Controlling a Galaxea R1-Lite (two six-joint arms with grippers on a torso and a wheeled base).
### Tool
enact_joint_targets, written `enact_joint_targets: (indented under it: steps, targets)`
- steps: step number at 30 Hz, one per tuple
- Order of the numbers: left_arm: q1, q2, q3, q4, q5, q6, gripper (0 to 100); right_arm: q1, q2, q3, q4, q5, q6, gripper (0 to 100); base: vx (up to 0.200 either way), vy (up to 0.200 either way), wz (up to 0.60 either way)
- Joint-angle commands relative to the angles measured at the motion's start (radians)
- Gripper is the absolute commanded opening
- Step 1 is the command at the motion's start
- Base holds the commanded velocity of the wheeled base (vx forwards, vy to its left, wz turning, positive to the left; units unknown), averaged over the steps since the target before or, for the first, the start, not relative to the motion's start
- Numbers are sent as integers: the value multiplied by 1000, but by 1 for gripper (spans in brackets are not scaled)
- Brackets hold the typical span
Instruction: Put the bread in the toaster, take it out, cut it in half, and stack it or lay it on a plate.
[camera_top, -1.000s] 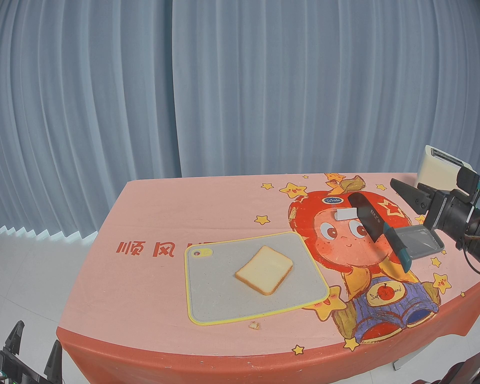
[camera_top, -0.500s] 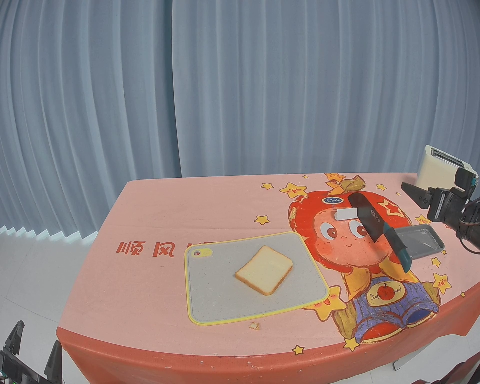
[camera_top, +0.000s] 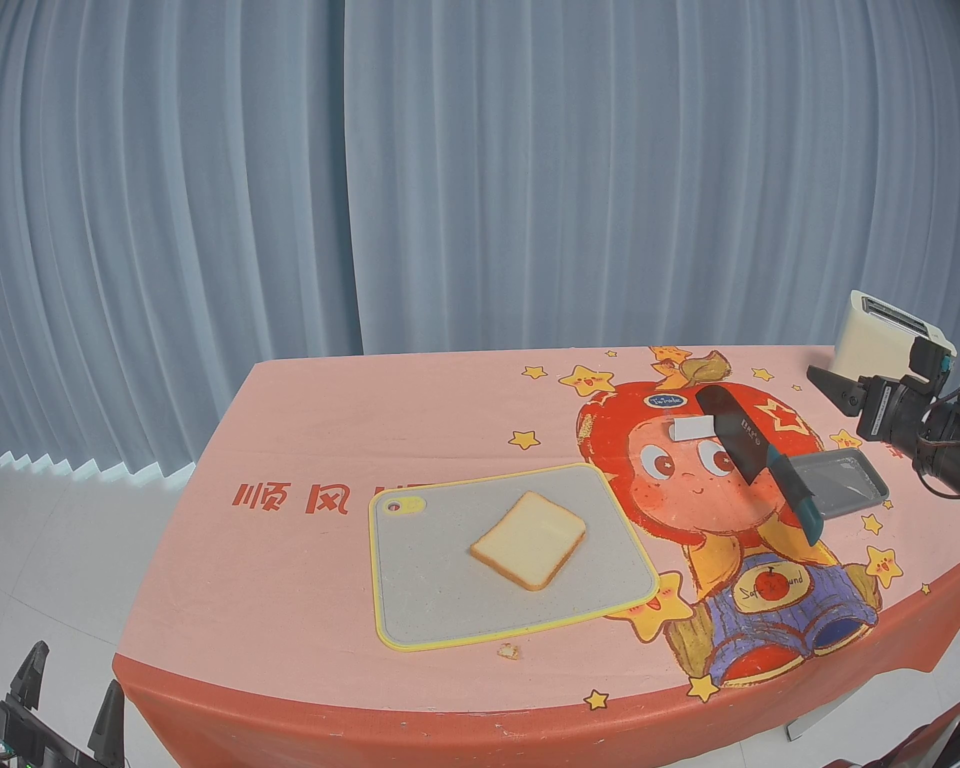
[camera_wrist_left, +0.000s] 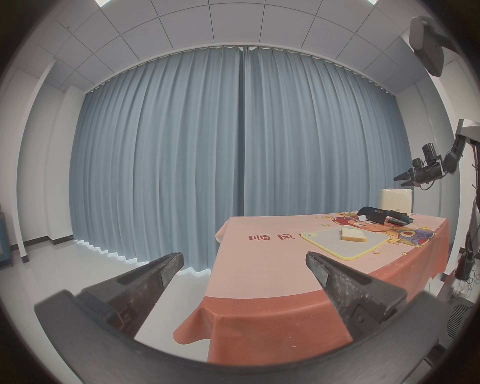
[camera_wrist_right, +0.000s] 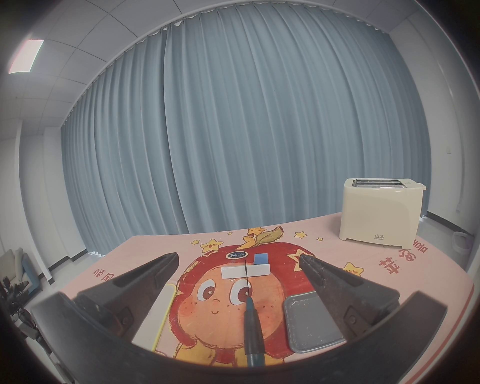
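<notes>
A slice of bread lies flat on the grey cutting board with a yellow rim, near the table's front. A knife with a black blade and teal handle rests against the grey tray. The cream toaster stands at the far right corner. My right gripper hovers open by the toaster, above the tray, holding nothing. From its wrist view I see the knife, tray and toaster beyond the right gripper. My left gripper hangs open, low and off the table's left front corner.
A small crumb lies on the pink tablecloth just in front of the board. Grey curtains close off the back. The cloth's left and rear parts are bare.
My right gripper has drawn back to the right, away from the knife and toward the toaster. Bread, knife and left gripper have stayed put.
</notes>
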Motion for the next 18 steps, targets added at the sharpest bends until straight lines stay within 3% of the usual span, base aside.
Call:
enact_joint_targets:
  steps: [1, 6, 8, 10, 18]
  targets:
    - [0, -2, 18, 0, 0, 0, 100, -27, 2, -7, 0, 1, -4, 100, 0, 0, 0]
    - [0, -2, 18, 0, 0, 0, 100, -116, -10, -59, 12, 15, -17, 100, 0, 0, 0]
    - [0, -2, 18, 0, 0, 0, 100, -148, -10, -62, 12, 55, -20, 100, 0, 0, 0]
    - [0, -2, 18, 0, 0, 0, 100, -150, -8, -55, 15, 83, -20, 100, 0, 0, 0]
    - [0, -2, 18, 0, 0, 0, 100, -102, 1, -13, 15, 81, -30, 100, 0, 0, 0]
